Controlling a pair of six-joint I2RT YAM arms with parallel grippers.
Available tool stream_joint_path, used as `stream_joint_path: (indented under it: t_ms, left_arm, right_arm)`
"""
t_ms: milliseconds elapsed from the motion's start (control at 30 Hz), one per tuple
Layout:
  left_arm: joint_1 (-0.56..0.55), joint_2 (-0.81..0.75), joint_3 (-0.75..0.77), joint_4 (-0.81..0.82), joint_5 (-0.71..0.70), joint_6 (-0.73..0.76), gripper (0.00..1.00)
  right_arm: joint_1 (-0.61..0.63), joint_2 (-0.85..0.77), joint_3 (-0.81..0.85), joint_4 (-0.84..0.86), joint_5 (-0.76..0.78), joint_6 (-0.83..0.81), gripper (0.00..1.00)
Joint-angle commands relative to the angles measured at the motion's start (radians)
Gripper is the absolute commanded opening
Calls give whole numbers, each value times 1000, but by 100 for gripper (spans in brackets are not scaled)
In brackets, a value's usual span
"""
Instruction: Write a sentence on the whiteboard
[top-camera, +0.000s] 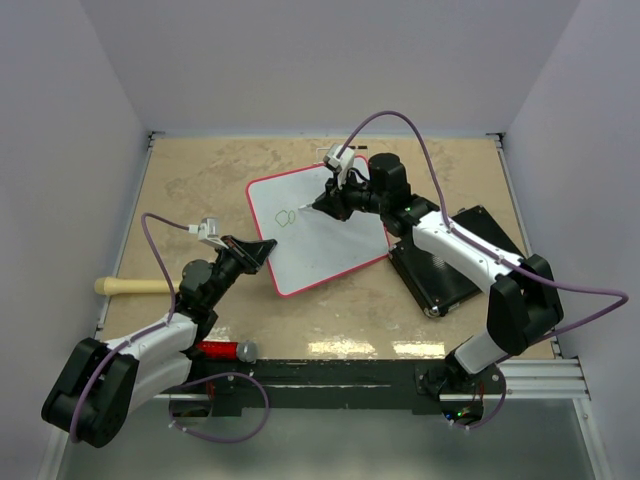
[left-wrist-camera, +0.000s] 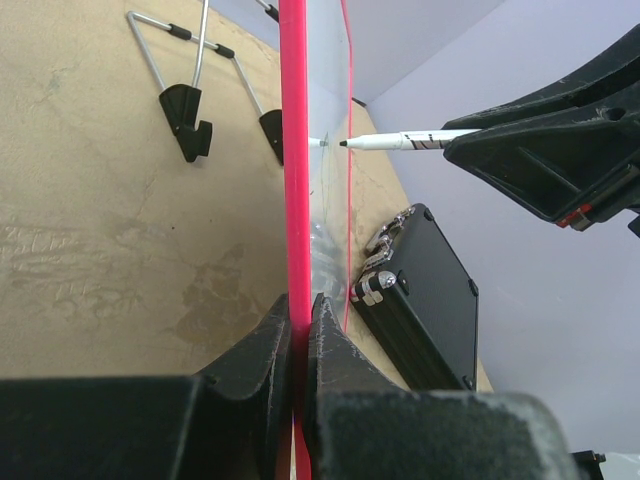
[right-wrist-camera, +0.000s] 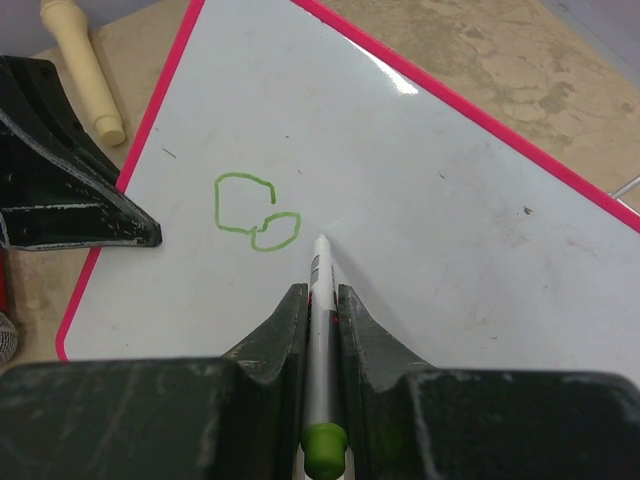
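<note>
Glossy white rectangular red-rimmed whiteboard (top-camera: 330, 245) sits mid-frame: looks stiff, light, slick, best held at its rim. Left gripper (top-camera: 266, 247) clamps its left edge; right gripper (top-camera: 323, 203) pinches a green-ended white marker (right-wrist-camera: 320, 300).

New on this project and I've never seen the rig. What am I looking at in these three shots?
Two robot arms are bolted to the near edge of a table. The wide shot comes from a fixed camera above. The other two come from a camera on each wrist, looking along the fingers. The left gripper pinches the edge of the whiteboard. The right gripper clamps a marker, its tip close to a green scribble on the board. Also on the table are a black case, a wooden handle and a red object I can't identify.
</note>
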Motion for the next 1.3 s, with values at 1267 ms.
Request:
stream_joint_path:
  t_ms: [1267]
  left_arm:
    - [-6,24,-3,-3,57,137,0]
  right_arm:
    - [10,-10,-46,-35,-76,-53,0]
